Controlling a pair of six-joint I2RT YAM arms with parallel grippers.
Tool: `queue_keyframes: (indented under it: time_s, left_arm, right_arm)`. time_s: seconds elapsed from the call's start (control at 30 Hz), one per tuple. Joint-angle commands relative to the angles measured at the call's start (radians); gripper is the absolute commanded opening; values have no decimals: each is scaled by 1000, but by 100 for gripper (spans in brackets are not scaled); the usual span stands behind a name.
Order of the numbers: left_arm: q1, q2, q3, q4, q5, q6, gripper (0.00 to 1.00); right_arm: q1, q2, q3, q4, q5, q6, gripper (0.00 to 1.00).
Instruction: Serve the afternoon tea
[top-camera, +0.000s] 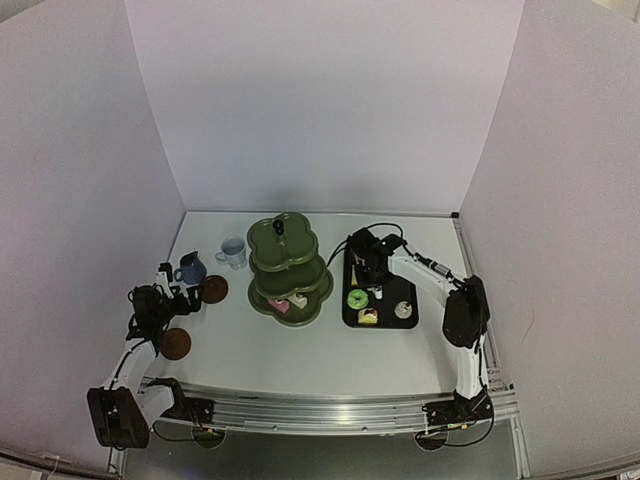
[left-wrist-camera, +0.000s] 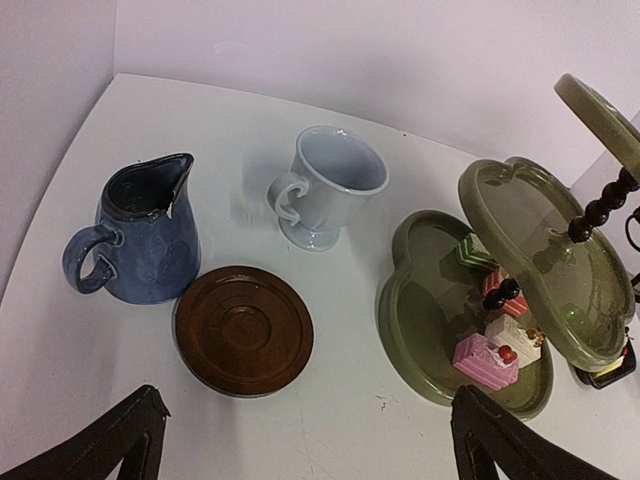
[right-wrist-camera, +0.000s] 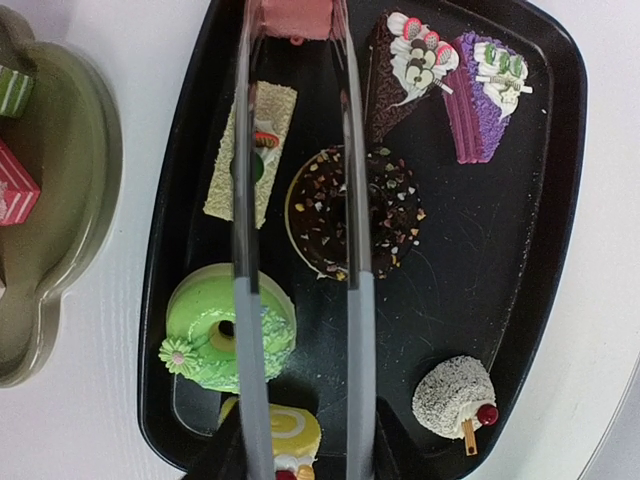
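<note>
My left gripper (left-wrist-camera: 310, 445) is open and empty, just near of a brown saucer (left-wrist-camera: 243, 328). The dark blue jug (left-wrist-camera: 145, 240) and the pale mug (left-wrist-camera: 325, 185) stand behind that saucer. A second saucer (top-camera: 176, 343) lies nearer the left arm's base. The green three-tier stand (left-wrist-camera: 430, 320) holds a pink cake (left-wrist-camera: 485, 358) and others on its bottom tier. My right gripper (right-wrist-camera: 300, 455) is shut on metal tongs (right-wrist-camera: 245, 200), whose tips pinch a pink cake (right-wrist-camera: 292, 15) over the tray's far end. A green doughnut (right-wrist-camera: 228, 325) and chocolate doughnut (right-wrist-camera: 355, 210) lie below.
The black tray (right-wrist-camera: 520, 250) sits right of the stand (top-camera: 288, 265) and carries several more cakes: a purple slice (right-wrist-camera: 485, 95), a coconut ball (right-wrist-camera: 455, 400) and a yellow roll (right-wrist-camera: 285, 430). White walls close the table on three sides.
</note>
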Motion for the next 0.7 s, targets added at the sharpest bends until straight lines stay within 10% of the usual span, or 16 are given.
queue_keyframes:
  time_s: [0.0, 0.17, 0.67]
  left_arm:
    - [4, -22, -7, 29, 18, 20, 100]
    - [4, -24, -11, 35, 15, 21, 100]
    - [3, -47, -27, 58, 14, -3, 100]
  right_arm:
    - [-10, 6, 46, 14, 30, -7, 14]
    - [-10, -33, 25, 13, 39, -22, 0]
    - [91, -267, -6, -75, 41, -133, 0]
